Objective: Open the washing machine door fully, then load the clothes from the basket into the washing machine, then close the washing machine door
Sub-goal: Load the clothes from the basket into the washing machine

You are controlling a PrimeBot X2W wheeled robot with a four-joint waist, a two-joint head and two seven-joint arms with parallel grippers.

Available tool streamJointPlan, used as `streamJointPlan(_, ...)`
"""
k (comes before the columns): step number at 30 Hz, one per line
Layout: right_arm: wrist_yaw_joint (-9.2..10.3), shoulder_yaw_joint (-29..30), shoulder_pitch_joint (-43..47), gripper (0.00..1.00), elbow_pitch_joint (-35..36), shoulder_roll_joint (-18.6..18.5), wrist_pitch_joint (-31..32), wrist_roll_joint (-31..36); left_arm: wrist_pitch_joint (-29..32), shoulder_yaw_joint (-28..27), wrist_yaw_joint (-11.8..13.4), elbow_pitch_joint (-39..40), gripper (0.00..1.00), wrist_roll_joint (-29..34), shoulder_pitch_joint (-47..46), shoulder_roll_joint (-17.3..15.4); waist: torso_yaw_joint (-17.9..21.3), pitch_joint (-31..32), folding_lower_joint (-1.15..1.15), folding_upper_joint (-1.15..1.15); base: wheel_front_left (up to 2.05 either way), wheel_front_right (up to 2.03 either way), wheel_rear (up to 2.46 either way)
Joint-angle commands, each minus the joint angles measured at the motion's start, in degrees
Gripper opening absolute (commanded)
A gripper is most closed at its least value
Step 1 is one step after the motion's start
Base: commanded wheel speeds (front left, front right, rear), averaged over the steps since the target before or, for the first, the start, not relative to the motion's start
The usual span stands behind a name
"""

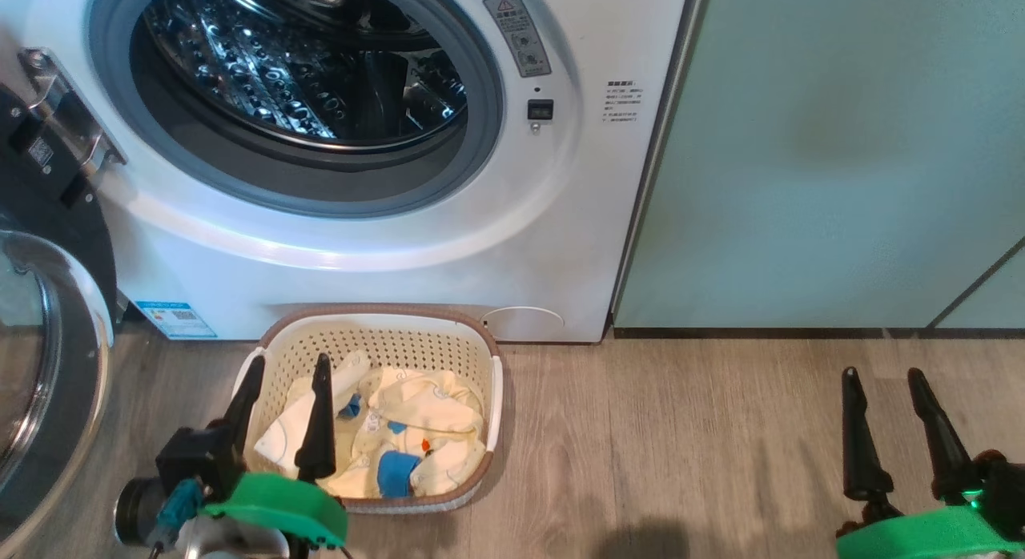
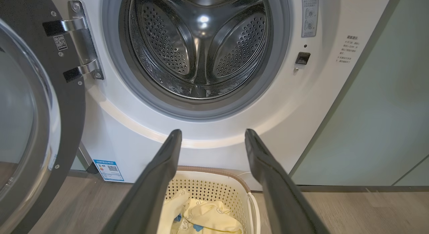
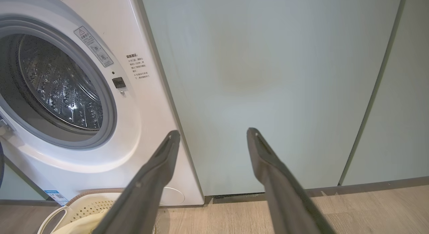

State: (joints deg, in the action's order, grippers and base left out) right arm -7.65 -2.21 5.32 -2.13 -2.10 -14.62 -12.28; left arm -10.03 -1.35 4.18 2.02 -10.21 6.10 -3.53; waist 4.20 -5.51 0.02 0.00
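While the washing machine door (image 1: 48,367) stands open at left, your left hand (image 1: 289,359) hangs wide and empty over the basket (image 1: 384,311) at the foot of the washing machine (image 1: 360,255), where the clothes (image 1: 416,431) lie soft, light and limp, likely best pinched at a raised fold; your right hand (image 1: 882,373) hovers wide.

head: above, looking down; left wrist: low, square to washing machine (image 2: 301,103); right wrist: low, rightward; shared: its front

Your left gripper (image 1: 290,359) hides some of the clothes (image 1: 424,415) below it. To its left, the washing machine door (image 1: 64,239) is cut off. You can't read the tiny writing (image 1: 622,102) up ahead.
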Motion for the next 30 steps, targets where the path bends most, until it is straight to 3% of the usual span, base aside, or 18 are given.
streamJointPlan(1,0.16,-1.2,-2.0,1.00,1.9,-0.8,-0.4,-0.4,-0.2,-1.5,0.1,2.0,1.00,-0.5,-1.9,-1.0,0.0,-0.1,-0.02,0.00,0.47,-0.47,0.00)
streamJointPlan(21,0.16,-1.3,-2.8,1.00,1.9,-0.8,-0.4,-0.2,-0.8,-0.2,-0.1,0.8,1.00,-1.1,-3.4,-1.7,-0.1,-1.5,-0.02,0.00,0.03,-0.03,0.00)
streamJointPlan(30,0.16,-1.7,-4.0,1.00,2.4,-0.8,-0.4,0.0,0.7,1.7,-2.0,-7.7,1.00,-2.0,-8.1,-2.2,0.4,-5.1,-0.02,0.00,0.00,0.00,0.00)
